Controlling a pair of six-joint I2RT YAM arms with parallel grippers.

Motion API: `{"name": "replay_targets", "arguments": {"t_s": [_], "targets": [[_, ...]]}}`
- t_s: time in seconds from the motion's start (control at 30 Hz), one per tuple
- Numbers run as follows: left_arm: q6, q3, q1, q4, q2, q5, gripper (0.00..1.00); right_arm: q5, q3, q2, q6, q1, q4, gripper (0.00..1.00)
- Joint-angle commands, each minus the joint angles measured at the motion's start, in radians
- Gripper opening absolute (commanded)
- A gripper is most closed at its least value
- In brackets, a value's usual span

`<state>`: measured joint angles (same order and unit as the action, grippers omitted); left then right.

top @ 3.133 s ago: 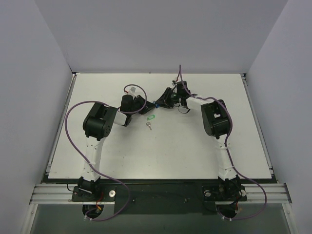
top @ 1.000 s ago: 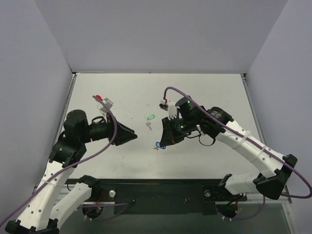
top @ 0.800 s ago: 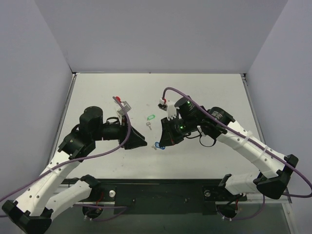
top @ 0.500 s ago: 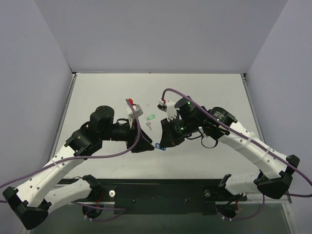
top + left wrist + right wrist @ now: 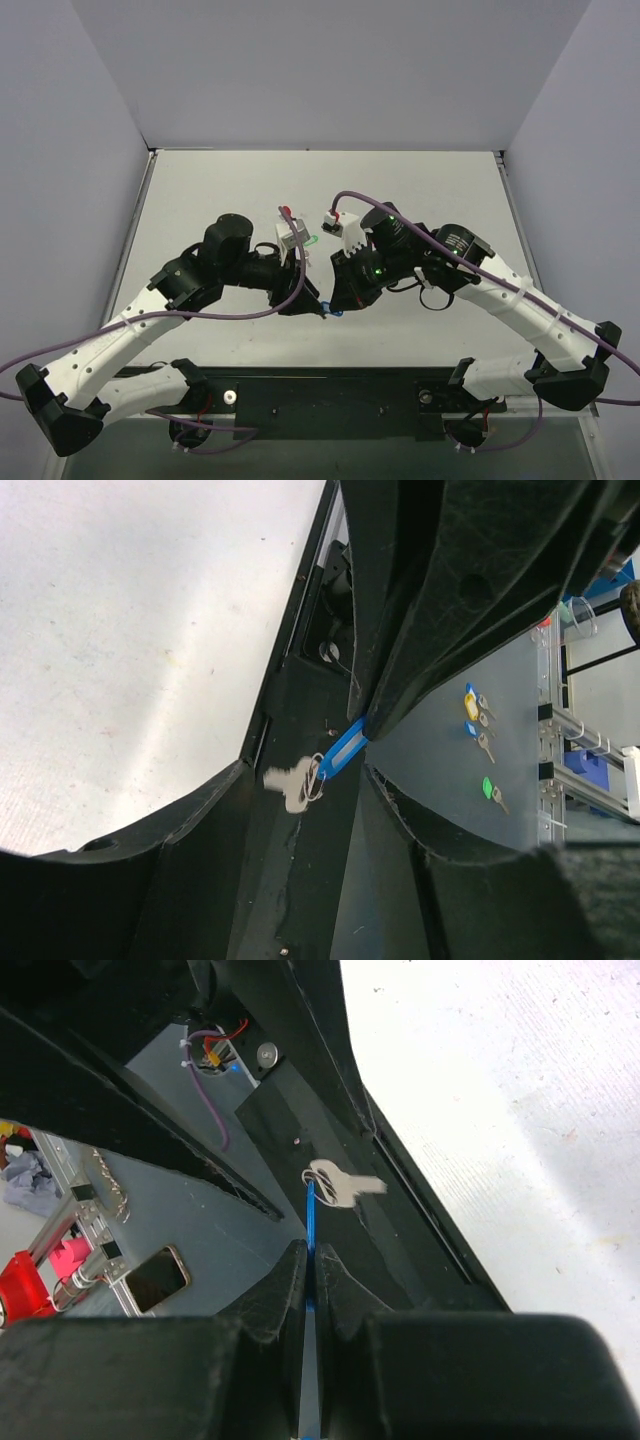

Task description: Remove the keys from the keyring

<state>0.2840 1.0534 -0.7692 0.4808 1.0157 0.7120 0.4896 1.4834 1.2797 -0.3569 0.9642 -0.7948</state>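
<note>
The right gripper (image 5: 339, 299) was over the near part of the white worktop (image 5: 200, 200), about at the middle of its near edge. Its black fingers (image 5: 270, 1300) were pressed together on a small blue oval plastic key tag (image 5: 310, 1222), which the right wrist view showed edge-on as a thin blue line. The blue tag was held up in the air, tilted, with its free end pointing away from the right gripper. At this free end a thin metal ring (image 5: 316, 778) passed through the tag, and a tiny silver metal key (image 5: 289, 786) hung from the ring.

The left gripper (image 5: 312, 299) faced the right gripper from the other side, very near to it. Its fingers (image 5: 180, 860) stood apart, about half open, with the silver key and the metal ring in the gap between them. The blade of the silver key pointed toward one finger; whether it touched that finger, I could not tell.

Farther from the near edge, a small green plastic tag (image 5: 311, 239) lay on the worktop, partly hidden behind the wrist of the left arm.
</note>
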Motion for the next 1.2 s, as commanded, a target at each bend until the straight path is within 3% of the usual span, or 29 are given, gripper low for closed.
{"name": "replay_targets", "arguments": {"t_s": [0.0, 0.67, 0.8, 0.9, 1.07, 1.17], "targets": [[-0.02, 0.053, -0.028, -0.011, 0.012, 0.014, 0.56, 0.015, 0.043, -0.034, 0.022, 0.014, -0.021, 0.0], [0.004, 0.099, -0.079, -0.051, 0.063, 0.026, 0.42, 0.004, 0.044, -0.037, 0.045, 0.034, -0.04, 0.0], [0.003, 0.114, -0.09, -0.036, 0.072, 0.017, 0.33, 0.001, 0.048, -0.043, 0.045, 0.034, -0.038, 0.0], [0.0, 0.122, -0.1, -0.018, 0.077, 0.015, 0.33, -0.003, 0.051, -0.051, 0.049, 0.034, -0.037, 0.0], [0.001, 0.131, -0.11, 0.002, 0.08, 0.0, 0.46, -0.013, 0.054, -0.059, 0.049, 0.034, -0.038, 0.0], [0.007, 0.132, -0.113, 0.004, 0.084, -0.009, 0.47, -0.013, 0.055, -0.06, 0.047, 0.034, -0.038, 0.0]]}}
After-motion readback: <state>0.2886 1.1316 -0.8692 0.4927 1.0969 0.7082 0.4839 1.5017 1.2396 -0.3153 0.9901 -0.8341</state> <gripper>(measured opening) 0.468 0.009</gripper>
